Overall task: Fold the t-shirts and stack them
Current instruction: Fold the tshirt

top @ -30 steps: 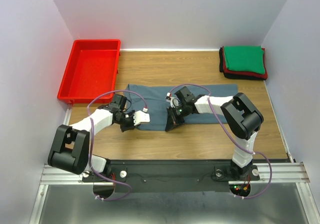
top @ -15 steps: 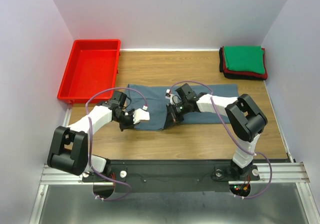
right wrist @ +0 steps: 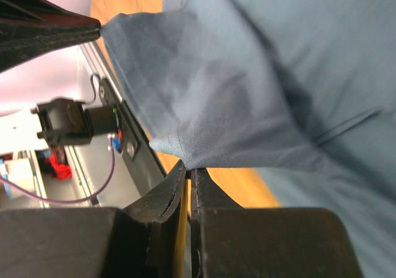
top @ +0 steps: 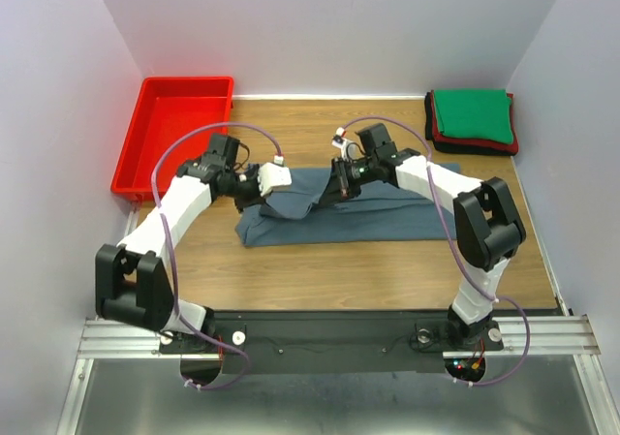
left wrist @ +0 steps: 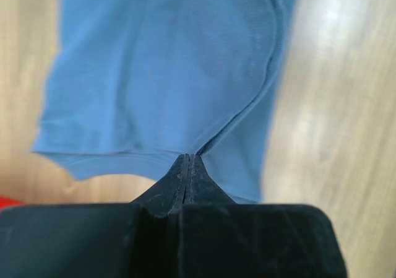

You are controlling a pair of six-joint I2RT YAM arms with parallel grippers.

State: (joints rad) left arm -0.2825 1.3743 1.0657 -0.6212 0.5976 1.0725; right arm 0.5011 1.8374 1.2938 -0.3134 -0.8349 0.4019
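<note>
A slate blue-grey t-shirt (top: 373, 218) lies across the middle of the wooden table (top: 387, 265), its left part raised in a loose fold. My left gripper (top: 262, 192) is shut on the cloth at the fold's left end; in the left wrist view the shirt (left wrist: 167, 73) hangs from the closed tips (left wrist: 189, 158). My right gripper (top: 337, 190) is shut on a hem corner near the shirt's middle, and the right wrist view shows the cloth (right wrist: 260, 86) pinched at its tips (right wrist: 189, 167). Folded t-shirts, green (top: 472, 112) on top of red and black (top: 477, 146), are stacked at the back right.
A red plastic tray (top: 127, 169) stands at the back left beside the left arm. White walls close in the table on three sides. The metal rail (top: 320, 336) with both arm bases runs along the near edge.
Both grippers have risen from the shirt's near edge and carried it toward the back, folding the cloth over. The left gripper shut on the cloth during this.
</note>
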